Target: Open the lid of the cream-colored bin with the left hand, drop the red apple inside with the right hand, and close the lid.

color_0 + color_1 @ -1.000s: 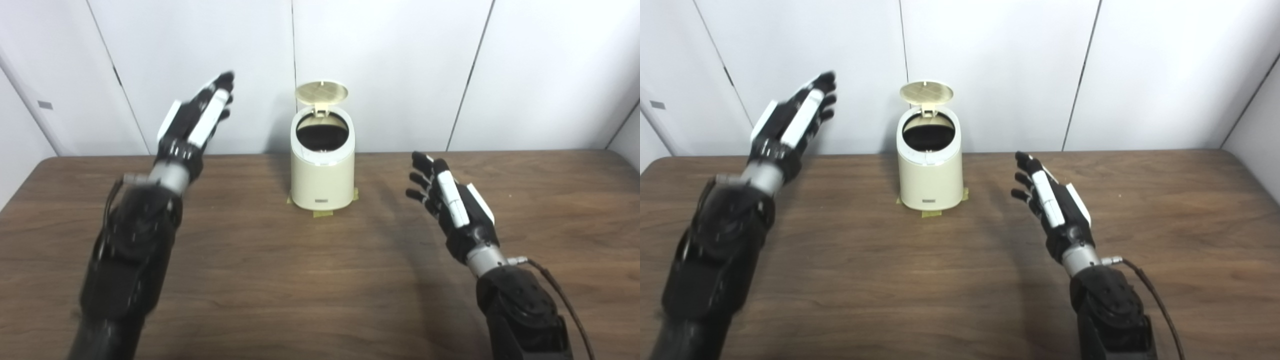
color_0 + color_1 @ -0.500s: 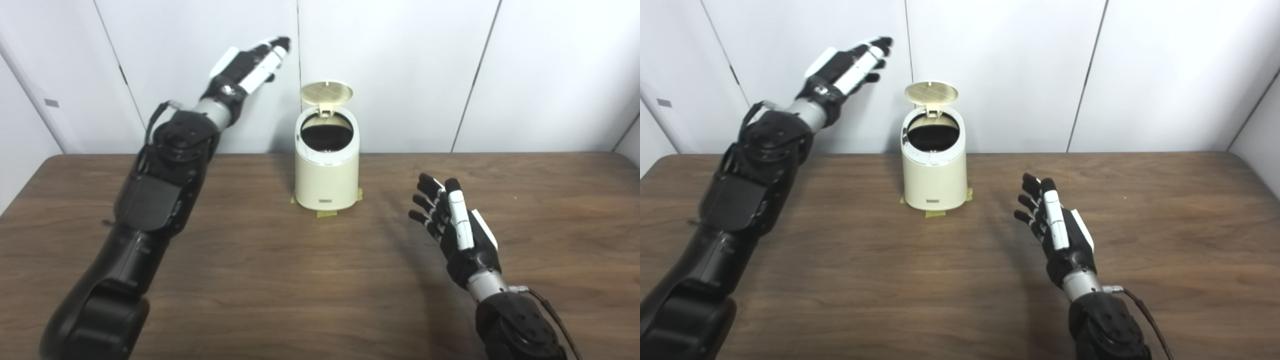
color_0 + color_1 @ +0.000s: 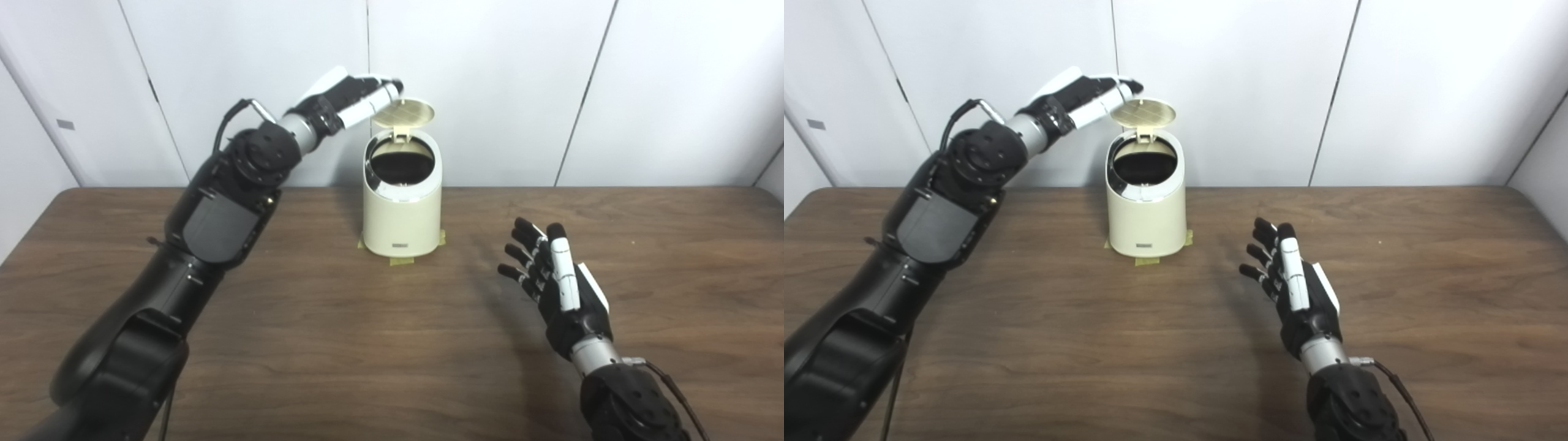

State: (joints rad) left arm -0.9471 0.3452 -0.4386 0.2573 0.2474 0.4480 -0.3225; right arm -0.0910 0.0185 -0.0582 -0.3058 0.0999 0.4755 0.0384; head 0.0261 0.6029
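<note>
The cream-colored bin [image 3: 402, 214] stands at the back middle of the table, its round lid [image 3: 403, 112] tipped up on the rear hinge and its dark opening showing. My left hand [image 3: 349, 101] is stretched out, open, its fingertips at the lid's upper left edge; whether they touch it I cannot tell. My right hand [image 3: 558, 286] hovers open over the table to the bin's right, holding nothing. No red apple shows in either view; the inside of the bin is too dark to read.
The wooden table [image 3: 343, 343] runs to a white panelled wall [image 3: 502, 73] just behind the bin. Yellow tape tabs [image 3: 400, 261] lie at the bin's foot. A cable [image 3: 677, 392] trails from my right wrist.
My left arm has swung right and down from high at the left, bringing the hand to the raised lid's edge. My right hand has drawn back toward me a little.
</note>
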